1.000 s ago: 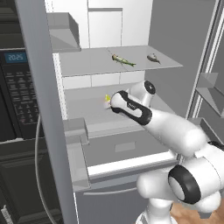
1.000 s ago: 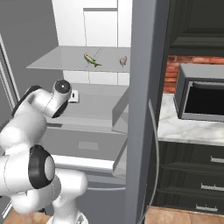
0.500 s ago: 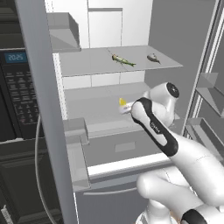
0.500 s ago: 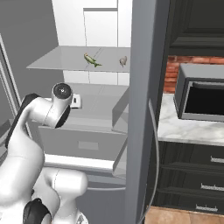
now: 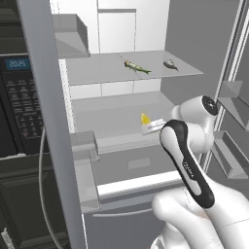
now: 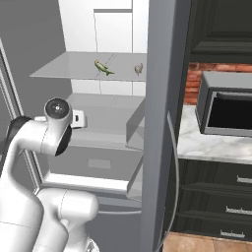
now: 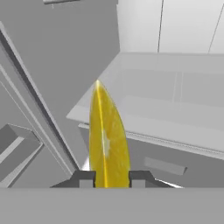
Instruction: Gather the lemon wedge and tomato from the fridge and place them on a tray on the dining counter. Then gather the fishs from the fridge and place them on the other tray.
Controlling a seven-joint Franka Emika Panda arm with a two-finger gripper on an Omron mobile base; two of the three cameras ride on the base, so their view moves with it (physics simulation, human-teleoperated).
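Note:
The fridge [image 5: 112, 104] stands open in front of me. My gripper [image 5: 151, 126] hangs over the front edge of its middle shelf, shut on the lemon wedge [image 5: 144, 118]. In the hand view the yellow wedge [image 7: 107, 135] stands upright between my two fingertips [image 7: 84, 178], with my gripper [image 7: 108, 177] at the bottom. The right base view shows my gripper [image 6: 78, 118] beside the white wrist. Two fishs lie on the upper shelf, an olive one [image 5: 136, 67] [image 6: 102, 67] and a grey one [image 5: 170, 64] [image 6: 139, 69]. The tomato, the trays and the dining counter are out of view.
The open fridge door [image 5: 46, 126] rises close on the left, with a black microwave [image 5: 14, 97] behind it. Door bins [image 5: 233, 97] hang on the right door. A closed drawer [image 5: 131, 168] sits below the shelf. A second microwave [image 6: 226, 106] stands on a marble counter [image 6: 206, 142].
The arm has swung right and drawn back from the fridge's middle shelf, carrying the lemon wedge with it. The fish have not moved.

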